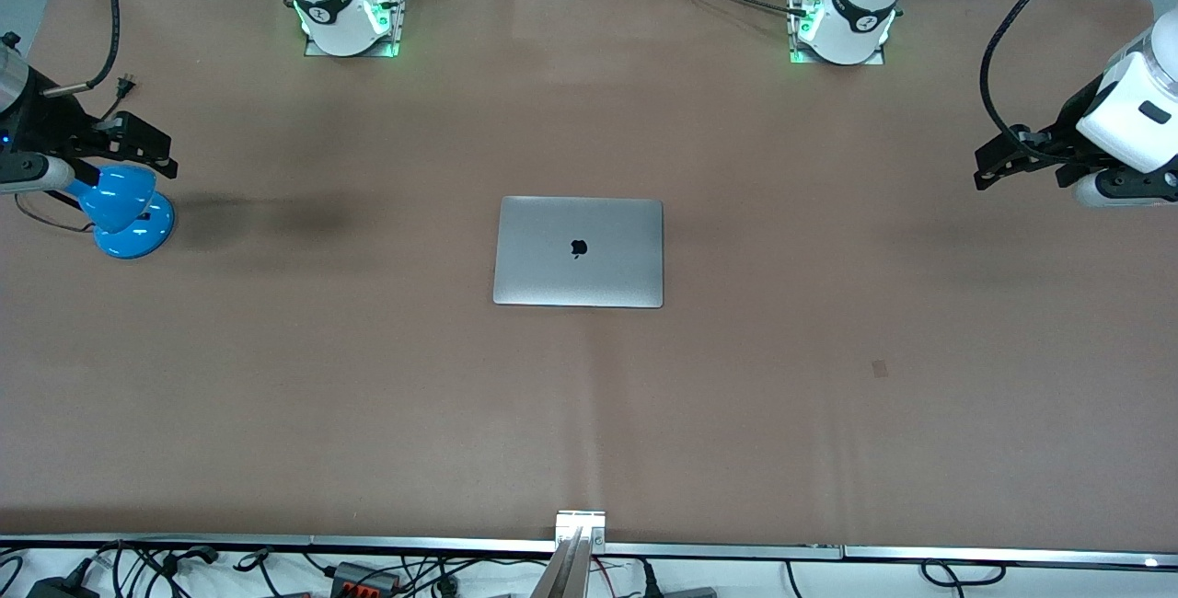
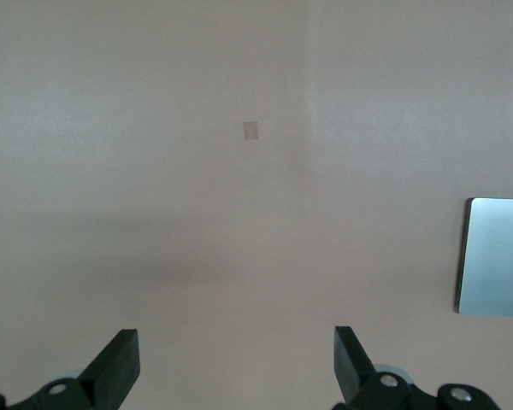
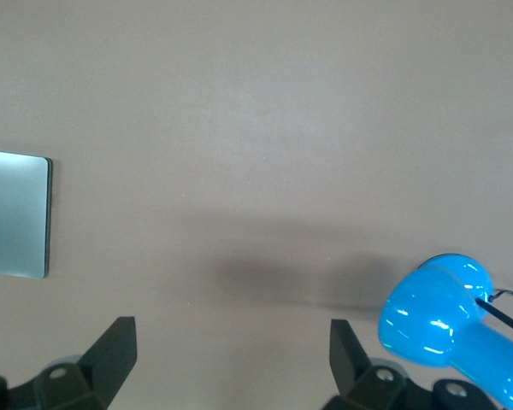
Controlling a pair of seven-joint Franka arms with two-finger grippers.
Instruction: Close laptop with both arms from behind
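The slim grey-silver laptop point(image 1: 578, 252) lies shut and flat in the middle of the table, its lid with the dark apple logo facing up. One edge of it shows in the left wrist view point(image 2: 496, 256) and in the right wrist view point(image 3: 13, 213). My left gripper point(image 1: 1022, 166) hangs open and empty over bare table toward the left arm's end, well apart from the laptop; its jaws show wide apart in its wrist view point(image 2: 237, 359). My right gripper point(image 1: 164, 155) hangs open and empty toward the right arm's end point(image 3: 232, 350), just above a blue lamp.
A glossy blue lamp-like object point(image 1: 124, 212) stands on the table under the right gripper, also in the right wrist view point(image 3: 436, 325). A small darker patch point(image 1: 880, 368) marks the brown table cover point(image 1: 368, 396). Both arm bases point(image 1: 345, 14) point(image 1: 842, 23) stand at the table's edge.
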